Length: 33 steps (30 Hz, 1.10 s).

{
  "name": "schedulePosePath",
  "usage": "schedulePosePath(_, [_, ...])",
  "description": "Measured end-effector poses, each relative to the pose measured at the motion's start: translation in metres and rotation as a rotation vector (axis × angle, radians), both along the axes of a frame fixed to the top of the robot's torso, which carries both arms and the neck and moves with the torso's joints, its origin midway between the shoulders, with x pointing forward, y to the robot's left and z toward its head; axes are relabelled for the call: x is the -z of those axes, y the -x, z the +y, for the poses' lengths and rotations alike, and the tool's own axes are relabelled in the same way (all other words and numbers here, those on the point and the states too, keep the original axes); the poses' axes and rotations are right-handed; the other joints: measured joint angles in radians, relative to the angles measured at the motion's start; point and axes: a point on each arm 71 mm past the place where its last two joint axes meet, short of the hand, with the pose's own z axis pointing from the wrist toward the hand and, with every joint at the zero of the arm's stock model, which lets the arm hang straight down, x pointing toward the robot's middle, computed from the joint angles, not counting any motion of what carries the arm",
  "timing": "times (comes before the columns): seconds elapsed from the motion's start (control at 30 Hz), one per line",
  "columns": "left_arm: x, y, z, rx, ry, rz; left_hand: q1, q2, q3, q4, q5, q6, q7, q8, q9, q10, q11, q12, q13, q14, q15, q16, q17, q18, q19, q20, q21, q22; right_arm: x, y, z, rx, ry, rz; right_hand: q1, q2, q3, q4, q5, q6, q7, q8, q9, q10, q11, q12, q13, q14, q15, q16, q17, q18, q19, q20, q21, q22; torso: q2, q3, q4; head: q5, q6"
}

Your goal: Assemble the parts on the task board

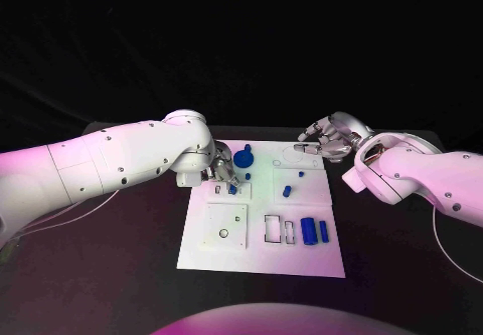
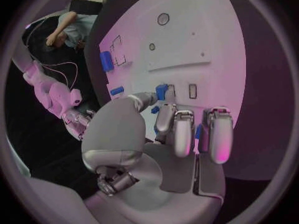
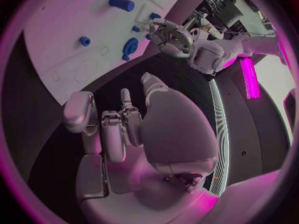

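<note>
- Head view: the white task board (image 1: 227,252) lies in the middle of the black table (image 1: 121,265). The left hand (image 1: 220,169) is over the board's upper left part, fingers pointing down around a small blue part (image 1: 232,188) at its fingertips; whether it actually grips that part cannot be told here. A round blue part (image 1: 245,160) sits just beside this hand, toward the board's far edge. Two blue cylinders (image 1: 314,231) lie side by side near the board's lower right, well apart from both hands.
- Head view: the right hand (image 1: 327,138) hovers at the board's far right corner, fingers curled, holding nothing visible.
- Left wrist view: the left hand (image 2: 181,134) has its fingers bent down together above the board, with blue parts (image 2: 162,91) showing between and just beyond the fingertips; a firm grip cannot be confirmed.
- Right wrist view: the right hand (image 3: 118,129) is off the board's edge, fingers curled in and empty; the board's blue parts lie well apart from it.
</note>
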Motion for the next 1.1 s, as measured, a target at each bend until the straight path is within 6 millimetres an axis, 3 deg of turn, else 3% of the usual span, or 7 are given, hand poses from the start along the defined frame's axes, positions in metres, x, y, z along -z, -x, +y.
schedulePosePath(0.17, [0.001, 0.001, 0.001, -0.008, 0.011, 0.009, -0.01, -0.01, 0.025, 0.025, 0.023, -0.007, -0.007, 0.062, 0.0, 0.006, -0.005, 0.0, 0.004, -0.004, -0.004, 0.0, 0.0, 0.0, 0.0, 0.0, 0.0, 0.0, 0.0, 0.0, 0.0, 0.0, 0.0, 0.001, 0.0, 0.0, 0.0, 0.0, 0.0, 0.0, 0.0, 0.0, 0.0, 0.0, 0.0, 0.0, 0.0, 0.0, 0.0, 0.0, 0.0, 0.0, 0.0, 0.0, 0.0, 0.0, 0.0, 0.0, 0.0004, 0.0, -0.001])
schedulePosePath(0.2, [0.001, 0.001, 0.002, -0.009, 0.014, 0.011, -0.011, -0.011, 0.025, 0.025, 0.026, -0.007, -0.007, 0.063, 0.003, 0.01, -0.005, 0.0, 0.005, -0.004, -0.004, 0.0, 0.0, 0.0, 0.0, 0.0, 0.0, 0.0, 0.0, 0.0, 0.0, 0.0, 0.001, 0.001, 0.0, 0.0, 0.0, 0.0, 0.0, 0.0, 0.0, 0.0, 0.0, 0.0, 0.0, 0.0, 0.0, 0.0, 0.0, 0.0, 0.0, 0.0, 0.0, 0.0, 0.0, 0.0, 0.0, 0.0, 0.0006, 0.0, -0.001])
schedulePosePath(0.23, [0.001, 0.001, 0.002, -0.011, 0.017, 0.012, -0.011, -0.011, 0.025, 0.025, 0.027, -0.007, -0.007, 0.063, 0.053, 0.013, -0.005, 0.0, 0.006, -0.004, -0.004, 0.0, 0.0, 0.0, 0.0, 0.0, 0.0, 0.0, 0.0, 0.0, 0.0, 0.0, 0.001, 0.001, 0.0, 0.0, 0.0, 0.0, 0.0, 0.0, 0.0, 0.0, 0.0, 0.0, 0.0, 0.0, 0.0, 0.0, 0.0, 0.0, 0.0, 0.0, 0.0, 0.0, 0.0, 0.0, 0.0, 0.0, 0.0007, 0.001, -0.001])
schedulePosePath(0.27, [0.001, 0.001, 0.003, -0.015, 0.021, 0.013, -0.011, -0.011, 0.025, 0.025, 0.028, -0.007, -0.007, 0.065, 0.074, 0.013, -0.005, 0.0, 0.006, -0.004, -0.004, 0.0, 0.0, 0.0, 0.0, 0.0, 0.003, 0.0, 0.0, 0.0, 0.0, 0.0, 0.001, 0.001, 0.0, 0.0, 0.0, 0.0, 0.0, 0.0, 0.0, 0.0, 0.0, 0.0, 0.0, 0.0, 0.0, 0.0, 0.0, 0.0, 0.0, 0.0, 0.0, 0.0, 0.0, 0.0, 0.0, 0.0, 0.0008, 0.001, -0.001])
schedulePosePath(0.33, [0.001, 0.002, 0.004, -0.019, 0.027, 0.015, -0.015, -0.015, 0.025, 0.025, 0.031, -0.007, -0.007, 0.069, 0.09, 0.013, -0.005, 0.0, 0.005, -0.004, -0.004, 0.0, 0.0, 0.0, 0.0, 0.0, 0.004, 0.0, 0.001, 0.0, 0.0, 0.001, 0.001, 0.001, 0.0, 0.0, 0.0, 0.0, 0.0, 0.0, 0.0, 0.0, 0.0, 0.0, 0.0, 0.0, 0.0, 0.0, 0.0, 0.0, 0.0, 0.0, 0.0, 0.0, 0.0, 0.0, -0.001, 0.0, 0.0007, 0.001, -0.001])
schedulePosePath(0.63, [0.0, 0.004, 0.009, -0.043, 0.059, 0.012, -0.022, -0.021, 0.031, 0.026, 0.051, -0.007, -0.006, 0.077, 0.096, 0.013, -0.005, 0.0, 0.008, -0.004, -0.003, 0.0, 0.0, 0.0, 0.0, 0.0, 0.003, 0.0, 0.001, 0.0, -0.001, 0.002, 0.001, 0.002, 0.0, 0.0, 0.0, 0.0, 0.004, 0.0, 0.0, 0.0, 0.001, 0.0, 0.0, 0.0, 0.0, 0.0, 0.0, 0.0, 0.0, 0.0, 0.0, 0.0, 0.0, -0.001, -0.001, 0.0004, 0.0008, 0.003, -0.002])
schedulePosePath(1.1, [0.005, 0.014, 0.021, -0.063, 0.104, -0.08, -0.026, -0.025, 0.03, 0.026, 0.051, -0.006, -0.007, 0.082, 0.099, 0.016, -0.009, 0.0, 0.009, -0.004, -0.003, 0.0, 0.0, 0.0, 0.0, 0.0, 0.004, 0.0, 0.002, 0.0, -0.004, 0.008, 0.003, 0.003, -0.012, 0.004, 0.0, 0.0, 0.004, 0.0, 0.0, 0.004, 0.001, 0.0, 0.0, 0.0, 0.001, 0.0, 0.0, 0.0, 0.0, 0.0, 0.0, 0.0, 0.0, -0.001, -0.001, -0.0002, 0.0019, 0.001, -0.002])
